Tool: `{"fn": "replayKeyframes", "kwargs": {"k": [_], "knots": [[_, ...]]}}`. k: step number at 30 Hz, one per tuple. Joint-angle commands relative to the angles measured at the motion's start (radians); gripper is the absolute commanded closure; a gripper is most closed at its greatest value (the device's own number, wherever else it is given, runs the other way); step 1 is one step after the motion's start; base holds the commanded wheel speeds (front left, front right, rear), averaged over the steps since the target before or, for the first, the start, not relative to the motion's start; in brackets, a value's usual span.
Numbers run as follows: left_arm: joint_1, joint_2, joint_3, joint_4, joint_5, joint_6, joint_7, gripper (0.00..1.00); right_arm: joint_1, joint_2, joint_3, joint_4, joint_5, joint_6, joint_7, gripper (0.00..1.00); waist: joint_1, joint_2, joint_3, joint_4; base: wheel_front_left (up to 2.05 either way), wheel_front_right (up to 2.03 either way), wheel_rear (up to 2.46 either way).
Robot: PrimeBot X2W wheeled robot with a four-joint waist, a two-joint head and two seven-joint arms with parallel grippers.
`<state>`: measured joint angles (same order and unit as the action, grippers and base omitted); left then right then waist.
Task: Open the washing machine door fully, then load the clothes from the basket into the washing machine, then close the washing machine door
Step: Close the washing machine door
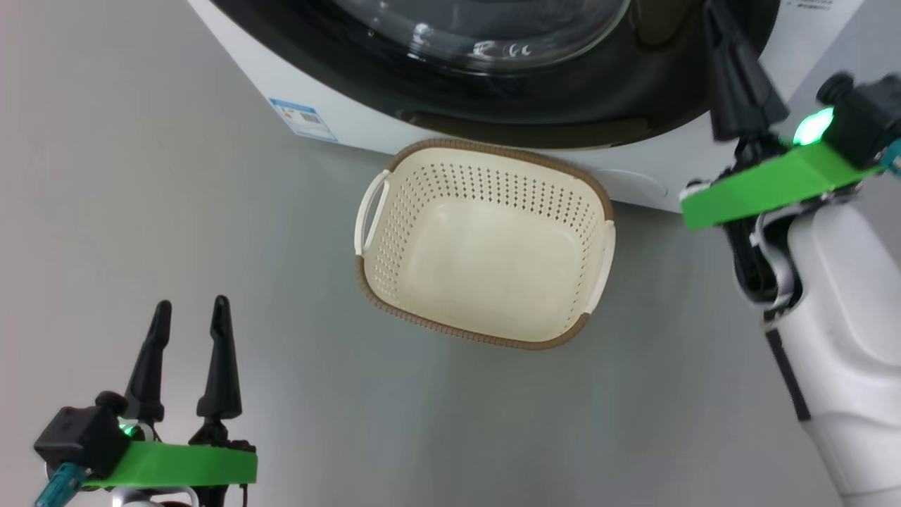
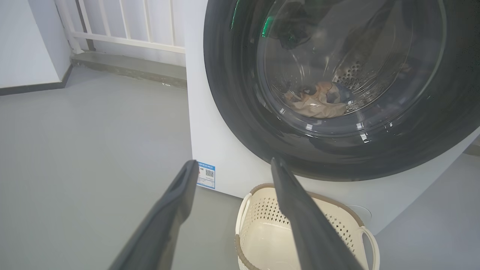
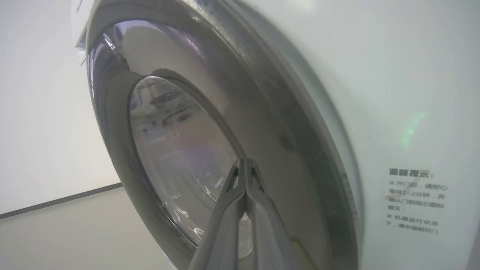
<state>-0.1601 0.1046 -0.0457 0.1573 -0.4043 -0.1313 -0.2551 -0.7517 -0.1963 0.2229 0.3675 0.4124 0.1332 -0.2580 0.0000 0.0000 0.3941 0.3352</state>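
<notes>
Step in hand, as we judge it: closing, the last.
- Washing machine door (image 3: 262, 112), centre of the right wrist view: looks flush with the washing machine (image 2: 221, 161), though we cannot confirm the latch.
- Right tool (image 3: 243, 162), bottom centre: pinched together, empty, tips at the door's black rim.
- Left tool (image 1: 191, 303), lower left: spread wide, empty.
- Basket (image 1: 486, 184), centre: nothing inside.
- Drum (image 2: 348, 73): clothes (image 2: 318, 103) behind the glass.

Next: open the right tool and back it away from the door.
</notes>
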Motion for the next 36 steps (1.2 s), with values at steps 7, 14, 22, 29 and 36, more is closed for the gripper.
{"fn": "replayKeyframes", "kwargs": {"k": [7,14,22,29,36], "knots": [[0.03,0.034,0.064,-0.011,-0.006,0.001,-0.007,0.0,0.134,0.032,0.04,-0.034,0.031,-0.002,-0.004,0.0,0.0,0.0,-0.08,-0.054,0.0,0.0,0.0],[0.063,0.053,0.085,-0.012,-0.004,0.001,-0.007,0.0,0.236,0.056,0.024,-0.035,0.039,-0.002,-0.004,0.0,0.0,0.0,-0.137,-0.111,0.0,0.0,0.0],[0.098,0.076,0.095,-0.016,0.0,0.001,-0.007,0.0,0.359,0.067,-0.016,-0.036,0.041,-0.002,-0.004,0.0,0.0,0.0,-0.188,-0.189,0.0,0.0,0.0],[0.103,0.101,0.079,-0.005,-0.002,0.001,-0.007,0.0,0.436,0.063,-0.042,-0.036,0.036,-0.002,-0.004,0.0,0.0,0.0,-0.212,-0.25,0.0,0.0,0.0],[0.112,0.117,0.083,0.006,-0.001,0.001,-0.007,0.0,0.495,0.056,-0.06,-0.042,0.033,-0.002,-0.004,0.0,0.0,0.0,-0.237,-0.304,0.0,0.0,0.0]]}}
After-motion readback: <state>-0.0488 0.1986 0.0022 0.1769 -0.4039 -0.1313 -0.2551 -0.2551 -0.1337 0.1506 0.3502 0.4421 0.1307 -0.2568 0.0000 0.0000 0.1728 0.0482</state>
